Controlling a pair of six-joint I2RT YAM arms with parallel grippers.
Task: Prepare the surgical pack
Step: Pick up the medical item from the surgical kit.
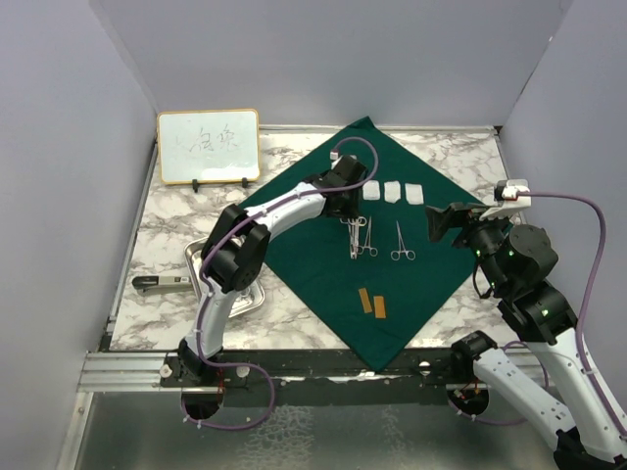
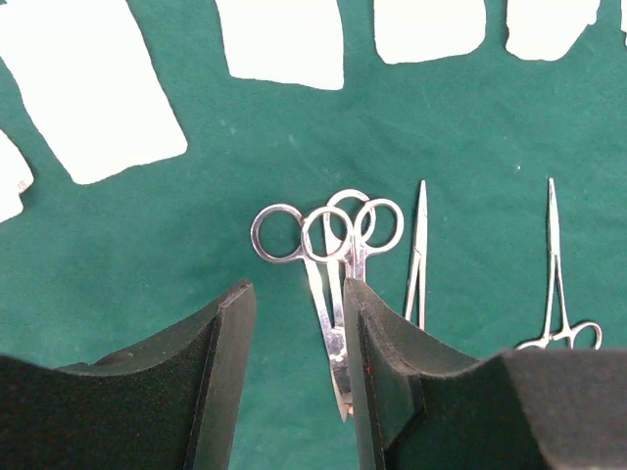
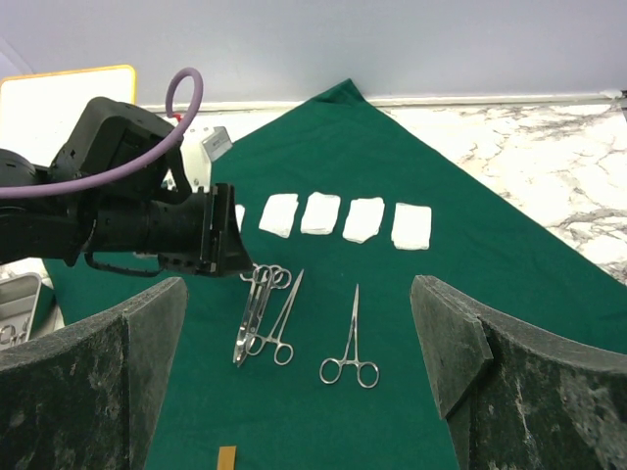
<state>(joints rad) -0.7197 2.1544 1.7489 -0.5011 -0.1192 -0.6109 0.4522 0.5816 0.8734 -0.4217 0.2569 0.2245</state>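
Top external view: a dark green drape (image 1: 323, 279) is spread as a diamond on the marbled tabletop (image 1: 460, 162). White gauze squares (image 1: 397, 192) are lined in a row on the drape's far part. Silver instruments (image 1: 359, 238) are laid just below them at the drape's centre, and two tan strips (image 1: 370, 302) lie toward its near corner. A steel tray (image 1: 193, 259) is seen off the drape's left edge, partly hidden by the left arm. The left gripper (image 2: 299, 294) is held low over the drape's centre, jaws parted, not clenched. Scissors (image 2: 333, 338) lie between them close beside one finger; contact cannot be told. The right gripper (image 3: 299, 289) is released, jaws wide, by the drape's right corner, nothing grasped.
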